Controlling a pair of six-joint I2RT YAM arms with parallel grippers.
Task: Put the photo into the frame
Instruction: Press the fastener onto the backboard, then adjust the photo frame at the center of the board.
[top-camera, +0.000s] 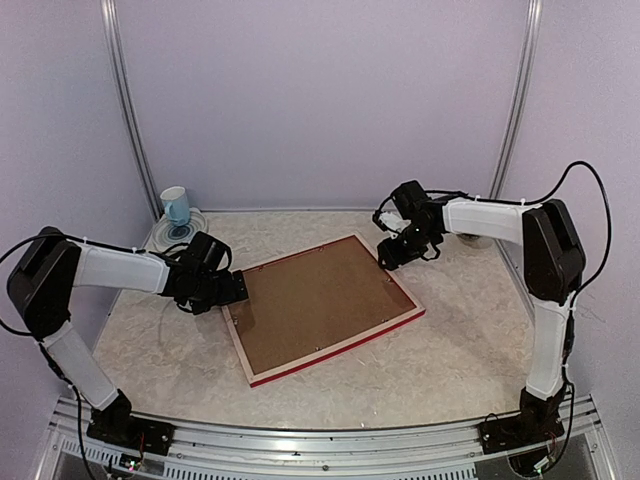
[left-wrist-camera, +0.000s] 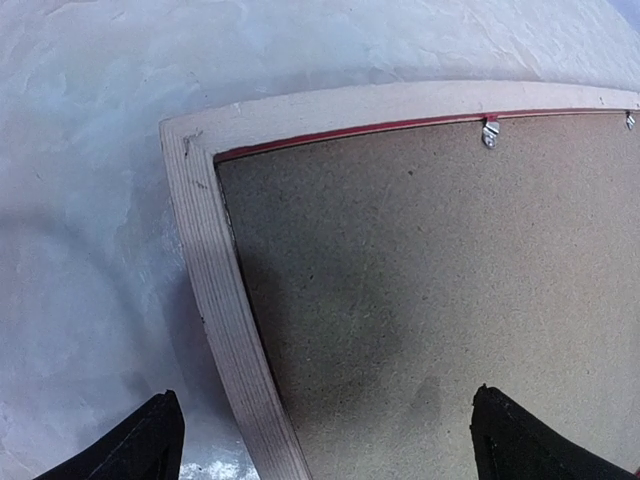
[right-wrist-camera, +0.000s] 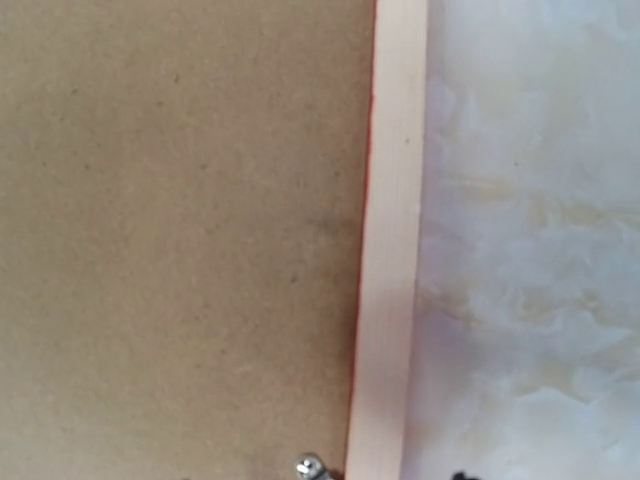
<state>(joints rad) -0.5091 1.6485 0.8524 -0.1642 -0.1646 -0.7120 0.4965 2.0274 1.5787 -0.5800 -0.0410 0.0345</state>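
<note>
The frame (top-camera: 340, 352) lies face down in the middle of the table, its pale wood back up and a red edge showing along the near side. A plain brown backing board (top-camera: 320, 300) fills it. The photo is hidden. My left gripper (top-camera: 235, 287) is open at the frame's left side, its black fingers (left-wrist-camera: 150, 445) straddling the pale rail (left-wrist-camera: 215, 290) without touching it. My right gripper (top-camera: 390, 257) hovers over the frame's right rail. In the right wrist view the rail, the board, a metal tab and the table top show, and the fingers are almost out of sight.
Small metal tabs (left-wrist-camera: 490, 132) (right-wrist-camera: 308, 465) sit along the board's edge. A blue and white cup (top-camera: 175, 207) stands on a round plate (top-camera: 190, 232) at the back left. Walls close in the table at the back and on both sides.
</note>
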